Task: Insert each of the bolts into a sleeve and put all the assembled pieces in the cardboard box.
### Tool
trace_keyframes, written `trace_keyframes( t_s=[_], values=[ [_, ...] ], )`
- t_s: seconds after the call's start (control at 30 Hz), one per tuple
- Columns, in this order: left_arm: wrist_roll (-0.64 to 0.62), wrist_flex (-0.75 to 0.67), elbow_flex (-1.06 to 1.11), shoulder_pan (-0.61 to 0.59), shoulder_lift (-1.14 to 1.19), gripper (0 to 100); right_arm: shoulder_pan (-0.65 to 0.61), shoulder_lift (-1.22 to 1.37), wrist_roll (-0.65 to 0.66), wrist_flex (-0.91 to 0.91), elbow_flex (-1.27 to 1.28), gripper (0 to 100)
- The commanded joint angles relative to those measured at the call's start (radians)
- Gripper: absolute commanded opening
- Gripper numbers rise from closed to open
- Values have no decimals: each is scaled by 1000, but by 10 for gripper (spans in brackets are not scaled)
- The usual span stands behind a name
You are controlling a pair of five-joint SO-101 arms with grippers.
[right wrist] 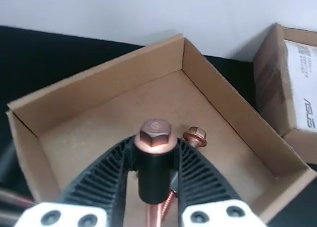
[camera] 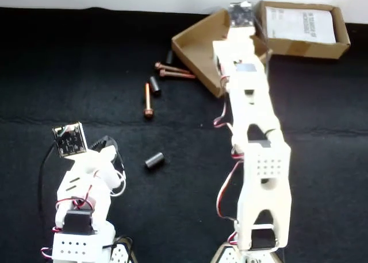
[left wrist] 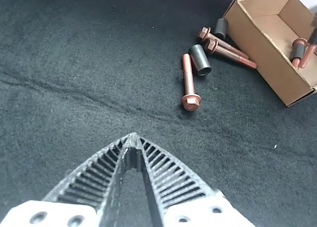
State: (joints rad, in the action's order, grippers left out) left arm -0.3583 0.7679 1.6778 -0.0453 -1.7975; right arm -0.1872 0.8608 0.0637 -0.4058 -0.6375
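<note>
Your right gripper [right wrist: 154,140], stretched out toward 12 o'clock, clamps a sleeved bolt [right wrist: 155,173] over the cardboard box [right wrist: 101,85]; left gripper [left wrist: 132,137] closed, empty.

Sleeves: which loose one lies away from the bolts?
The lone sleeve near the left arm; the other two lie among the bolts beside the cardboard box.

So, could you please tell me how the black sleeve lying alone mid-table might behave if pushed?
The sleeve lies on its side, a short cylinder, so it would probably roll. The felt-like cloth likely slows it. It looks rigid, so squeezing shouldn't deform it.
</note>
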Motion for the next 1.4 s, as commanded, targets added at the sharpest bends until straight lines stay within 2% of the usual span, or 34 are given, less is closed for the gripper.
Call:
trace_keyframes(
  t_s=[0.0, 0.23, 0.43, 0.63, 0.7, 1.0, 1.13, 1.37],
  values=[
    [-2, 5, 16, -4, -8, 9, 5, 8, 29, -18, -143, 186],
    [-2, 5, 16, -4, -8, 10, -36, 30, 28, -45, -254, 204],
    [-2, 6, 16, -7, -8, 10, -142, 31, 23, -38, -271, 204],
    [2, 8, 16, -8, -8, 10, -197, 31, -213, 50, -263, 204],
    [2, 8, 16, -8, -8, 10, -211, 33, -253, 48, -260, 204],
    [3, 8, 16, -10, -8, 10, -269, 145, -348, 51, -271, 204],
    [3, 8, 16, -10, -8, 10, -295, 205, -351, 53, -275, 204],
    [3, 8, 16, -10, -8, 10, -335, 340, -345, 53, -427, 204]
  ],
)
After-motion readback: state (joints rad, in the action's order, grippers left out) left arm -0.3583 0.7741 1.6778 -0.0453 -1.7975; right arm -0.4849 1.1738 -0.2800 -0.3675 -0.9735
